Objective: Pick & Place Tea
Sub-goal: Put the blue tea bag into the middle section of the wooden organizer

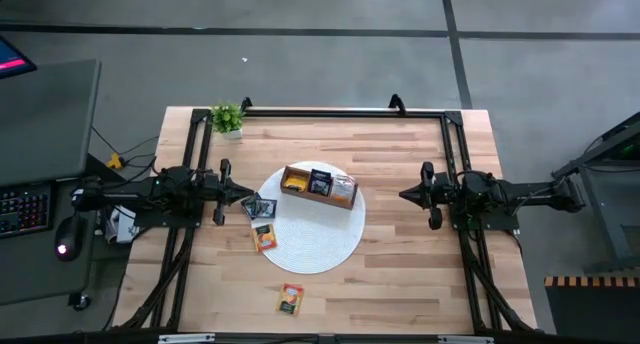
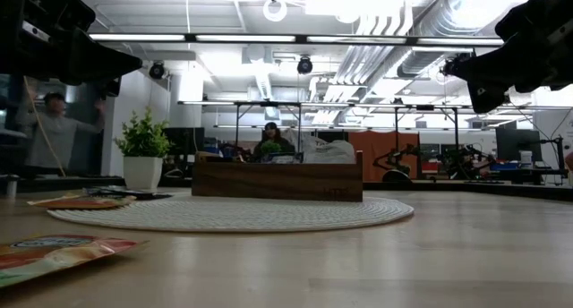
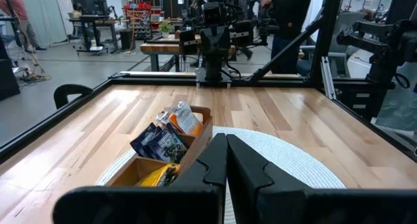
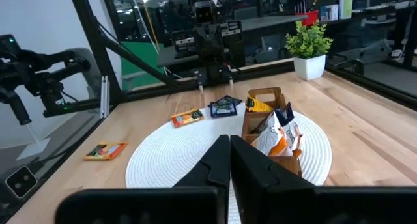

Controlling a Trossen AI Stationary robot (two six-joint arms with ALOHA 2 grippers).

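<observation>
While both arms wait clear of the work, you have the following stock to account for, all placed relative to the round white mat (image 1: 320, 246).

Wooden box (image 1: 319, 187): stands on the far part of the mat, three compartments, already partly filled. One end holds an orange-yellow sachet (image 1: 293, 184), the middle dark sachets (image 1: 320, 183), the other end white-and-orange ones (image 4: 280, 134). They stand on edge, sorted by colour, which reads as the purpose of the layout.

Loose tea: two dark sachets (image 1: 259, 207) at the mat's left edge; an orange sachet (image 1: 264, 237) just nearer, overlapping that edge; another orange sachet (image 1: 290, 299) on bare table off the mat's near edge. These are yours to fetch.

Left gripper (image 1: 244, 196): hovers just left of the mat beside the dark sachets, fingers pressed together, holding nothing.

Right gripper (image 1: 406, 195): well to the right of the mat, fingers together, empty.

Potted plant (image 1: 228, 118): beyond the mat, far left, out of reach paths.
</observation>
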